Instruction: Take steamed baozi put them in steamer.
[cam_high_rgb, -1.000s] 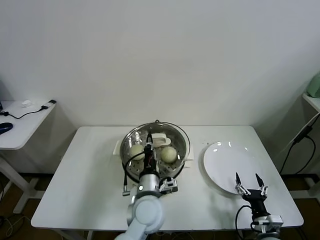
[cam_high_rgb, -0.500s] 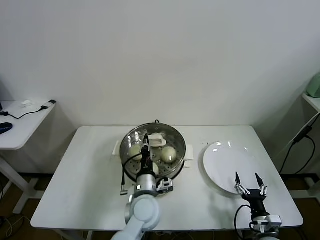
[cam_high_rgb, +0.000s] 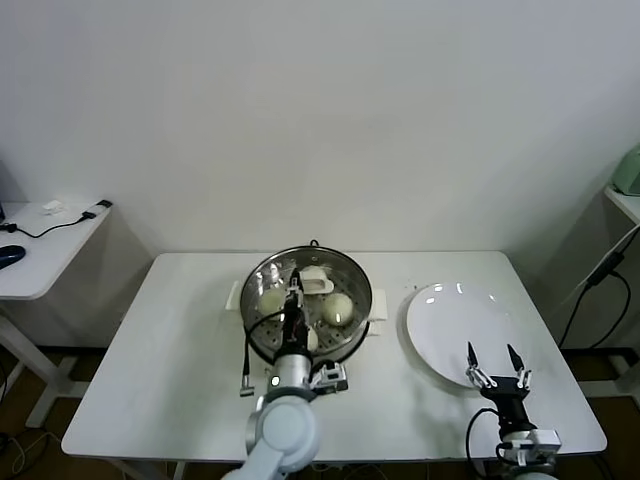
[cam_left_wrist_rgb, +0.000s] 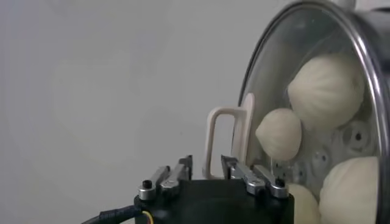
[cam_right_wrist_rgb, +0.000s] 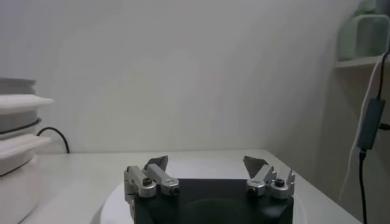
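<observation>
Left pincer (cam_high_rgb: 293, 302) (apparently parted) overhangs steamer (cam_high_rgb: 352, 318) near rim.

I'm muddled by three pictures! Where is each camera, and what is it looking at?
Head view: high up, looking down at the steamer and plate; both arms show.
Left wrist view: behind the left gripper, facing the baozi.
Right wrist view: behind the open right gripper, above the plate.
Head and left wrist views share the steamer.
</observation>
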